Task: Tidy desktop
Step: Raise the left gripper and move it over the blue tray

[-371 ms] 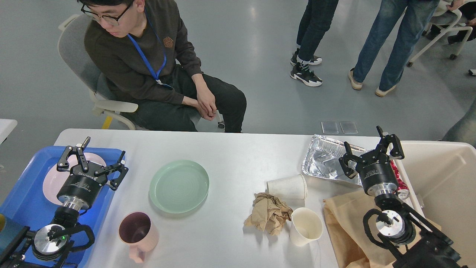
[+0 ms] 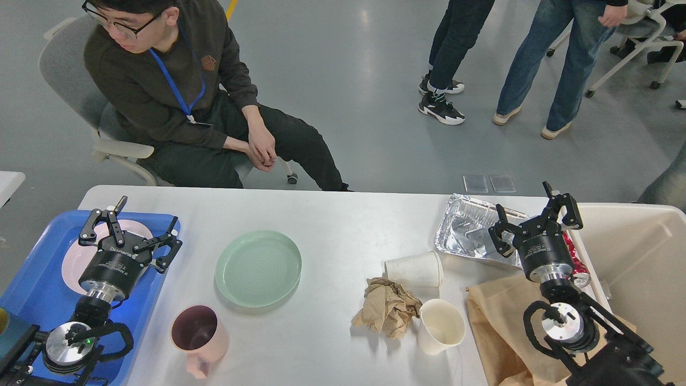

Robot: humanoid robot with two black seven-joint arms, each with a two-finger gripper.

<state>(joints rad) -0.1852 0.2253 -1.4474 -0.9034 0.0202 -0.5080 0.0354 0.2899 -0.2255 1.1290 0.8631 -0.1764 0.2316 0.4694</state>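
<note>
Clutter spread across the desktop [image 2: 332, 214], which spans the view below both arms. Left gripper [image 2: 131, 236] spread wide, empty, over blue tray [image 2: 32, 289]; right gripper [image 2: 533, 220] likewise empty above foil tray [image 2: 466, 230]. Risk: upright paper cup [image 2: 439, 326] beside crumpled paper [image 2: 387, 306] tips if nudged.

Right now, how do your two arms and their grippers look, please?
Both arms are black. Each left gripper and right gripper has two black linkage fingers on a black cylindrical body bearing small white lettering. Behind each comes a silver metal ring, then a round silver joint cap looped by black cable. A small green light glows on the left cap.
</note>
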